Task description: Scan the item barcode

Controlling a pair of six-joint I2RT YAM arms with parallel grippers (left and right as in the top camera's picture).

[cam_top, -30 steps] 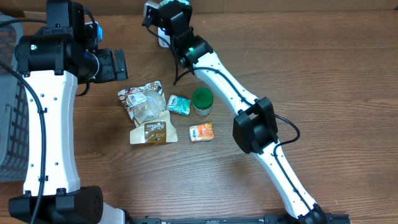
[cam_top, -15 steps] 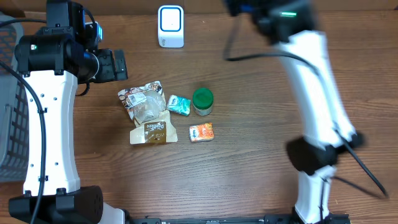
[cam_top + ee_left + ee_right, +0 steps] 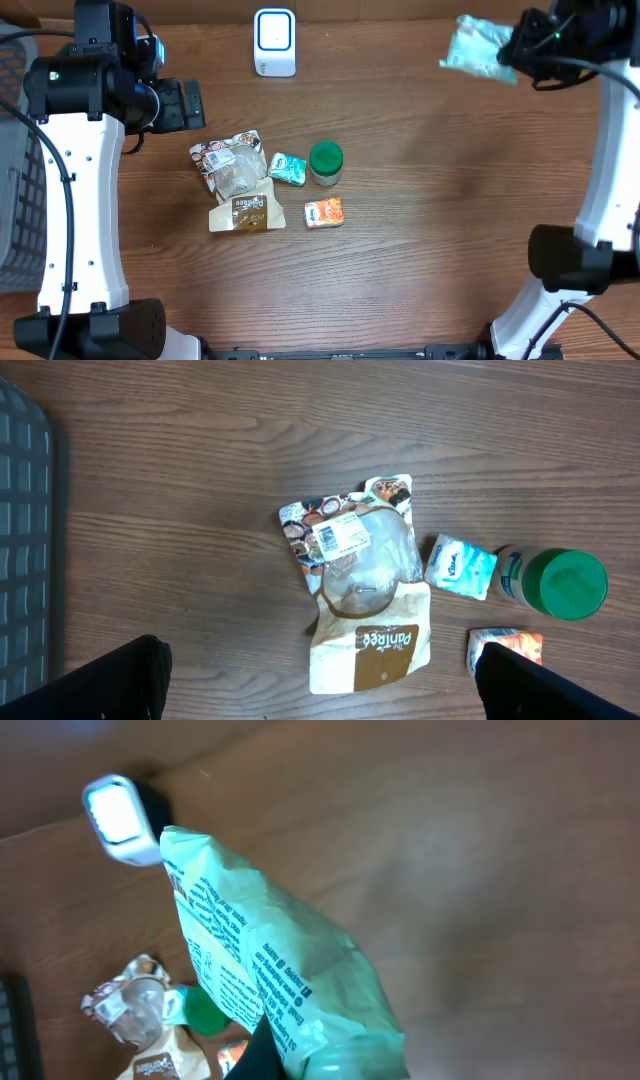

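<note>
Firmly clamped in the right gripper (image 3: 514, 46), a pale green packet (image 3: 477, 45) hangs well right of the white scanner (image 3: 274, 42); the left gripper (image 3: 184, 104) gapes empty.

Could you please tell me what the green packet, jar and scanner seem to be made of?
The green packet looks like thin, slightly glossy plastic film: it creases and crinkles. The jar has a smooth green lid, likely plastic; its body is under a label, material unclear. The scanner is probably hard white plastic, a smooth shell.
</note>
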